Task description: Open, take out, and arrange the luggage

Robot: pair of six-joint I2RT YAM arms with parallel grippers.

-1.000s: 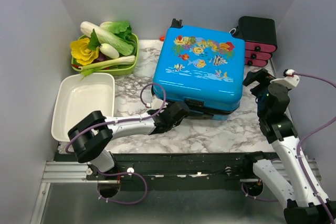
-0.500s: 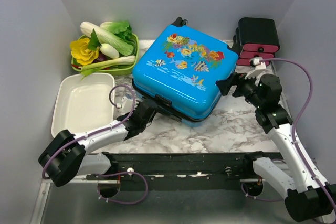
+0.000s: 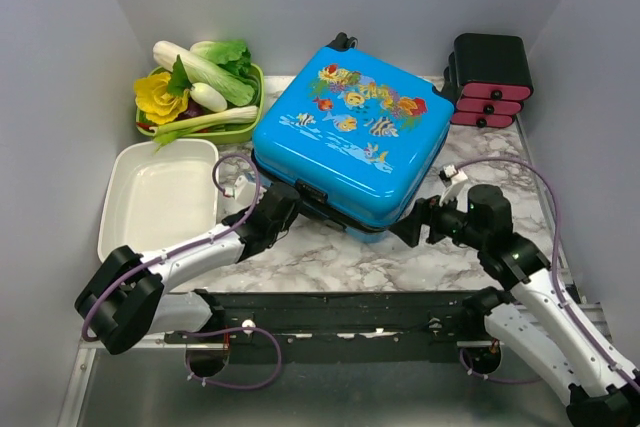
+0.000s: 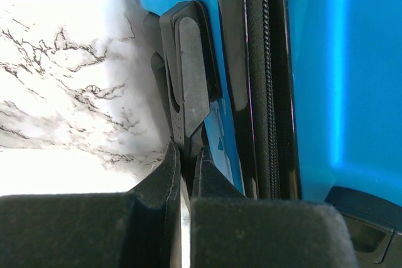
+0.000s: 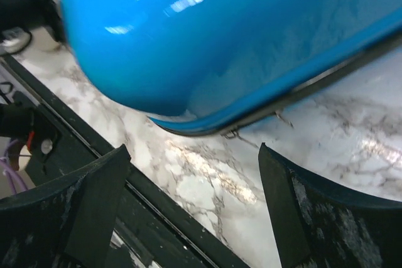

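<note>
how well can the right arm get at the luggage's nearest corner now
Probably well, yes. The right gripper sits open just off that corner of the luggage, with only bare table between. The left gripper is shut on a black tab further along the near edge, out of the way.

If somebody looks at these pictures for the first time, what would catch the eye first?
The bright-blue luggage with fish prints, lying closed in the middle of the marble table. Next, the left gripper, its jaws pinching a black tab on the luggage's near edge, and the colourful vegetables at the back left.
</note>
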